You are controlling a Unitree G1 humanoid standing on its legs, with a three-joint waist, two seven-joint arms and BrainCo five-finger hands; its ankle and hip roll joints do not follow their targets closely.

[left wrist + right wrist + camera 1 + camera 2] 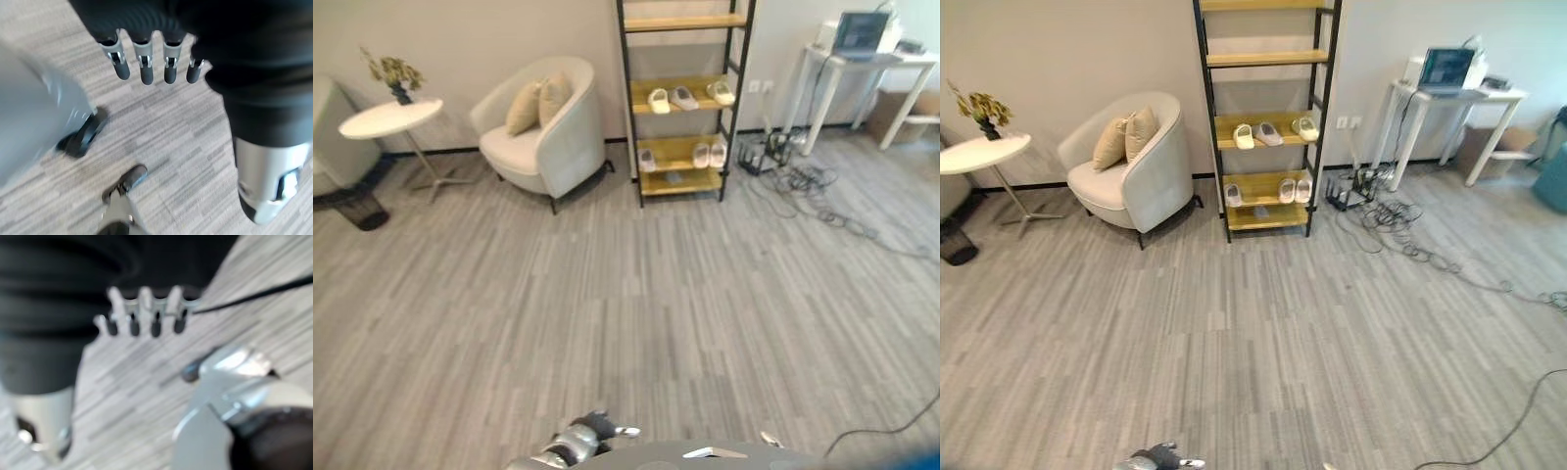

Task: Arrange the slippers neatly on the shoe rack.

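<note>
Slippers (683,98) sit on the far shoe rack (685,98), loosely spaced, so tidying remains. Left robot hand (146,63) and right robot hand (142,316) hang empty, fingers relaxed, well short of the rack.

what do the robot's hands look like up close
Both match: the left hand and right hand each have a dark ribbed cover over the back and wrist, a row of silver fingers with dark rounded tips, and a bulkier silver thumb set apart.
</note>
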